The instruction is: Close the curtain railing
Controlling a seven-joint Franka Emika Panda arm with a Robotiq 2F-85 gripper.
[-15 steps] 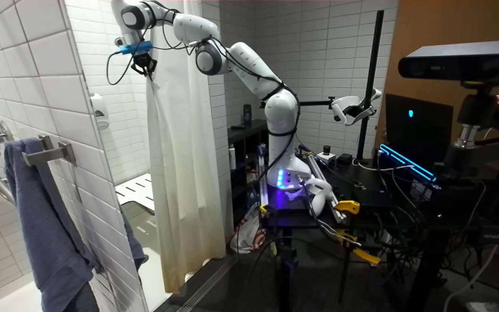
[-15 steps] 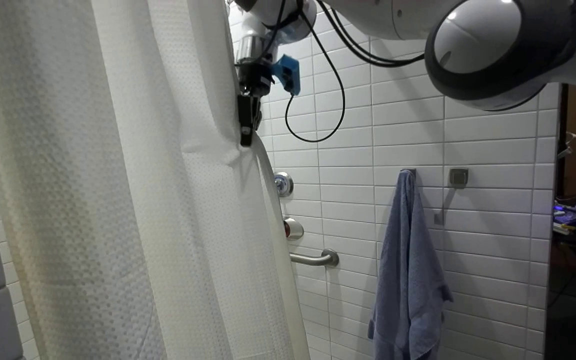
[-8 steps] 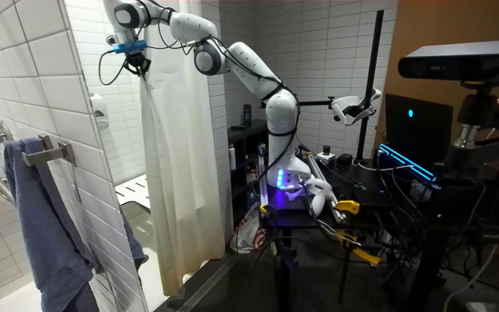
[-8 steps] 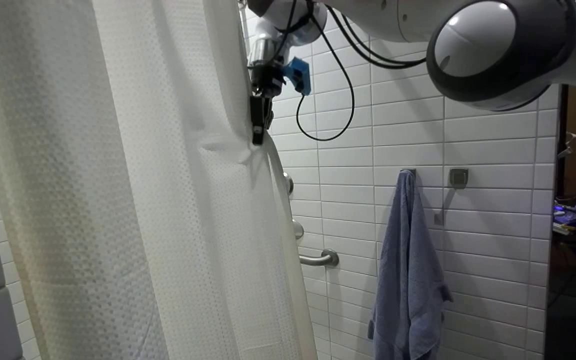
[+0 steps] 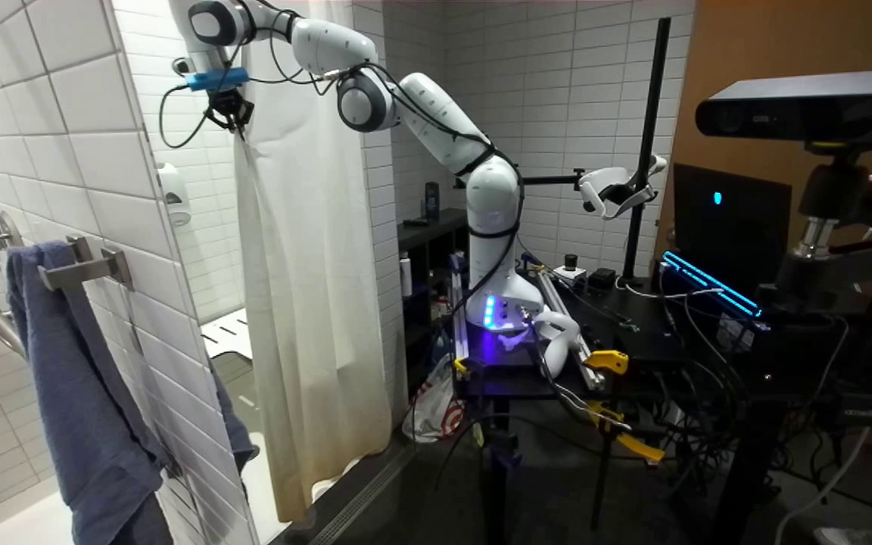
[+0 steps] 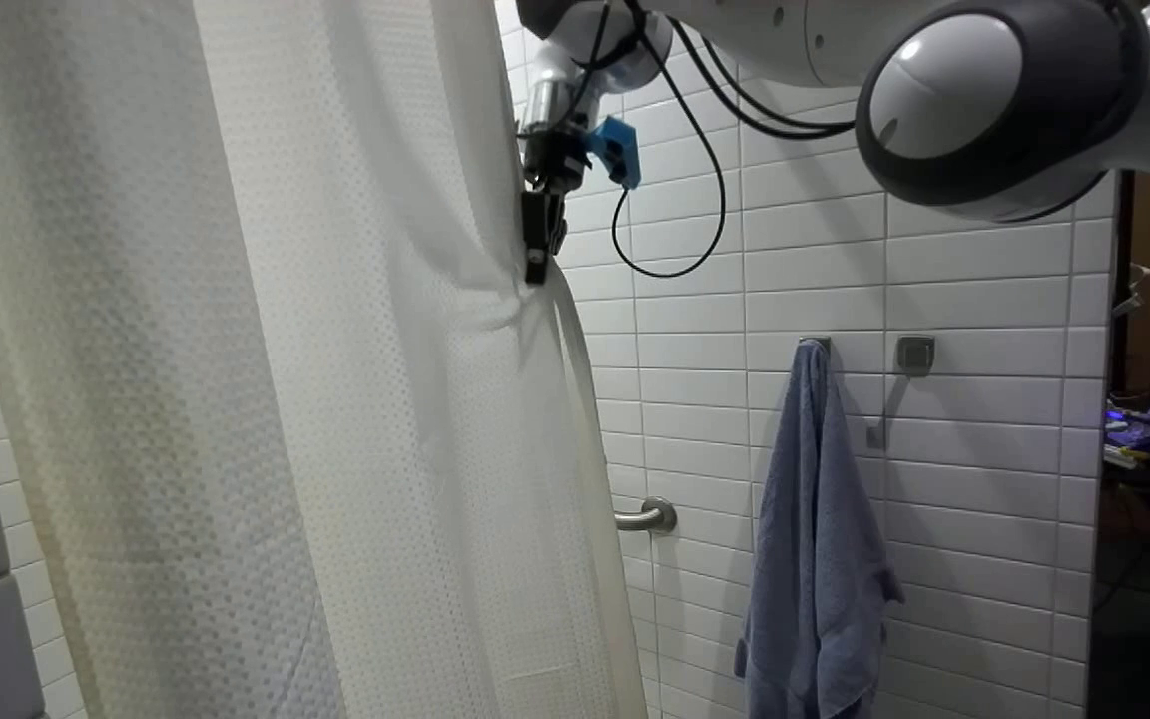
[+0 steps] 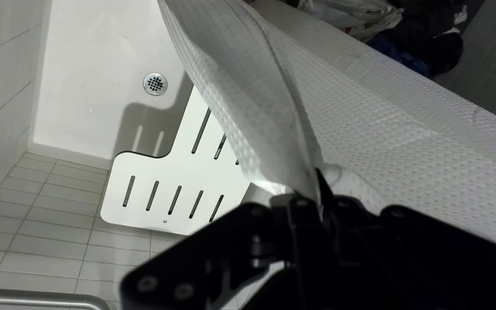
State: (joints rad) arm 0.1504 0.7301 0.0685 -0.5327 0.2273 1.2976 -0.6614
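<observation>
High on its free edge, the off-white curtain [image 6: 405, 399] is pinched in the tightly closed hand [image 5: 239, 130].

White tile walls [image 6: 984, 469] in both exterior views, metal grab bar [image 6: 643, 518] mounted in an exterior view. In an exterior view: brown panel [image 5: 807, 38] at right, black shelf [image 5: 451, 219] and black desk [image 5: 508, 387] over dark floor [image 5: 557, 484], drain strip [image 5: 364, 499] just outside the shower [image 5: 213, 250]; shower bright, desk side dim. Wrist view: white tray [image 7: 88, 64] with round drain [image 7: 155, 84], white slotted seat [image 7: 175, 170] throwing shadow on it.
</observation>
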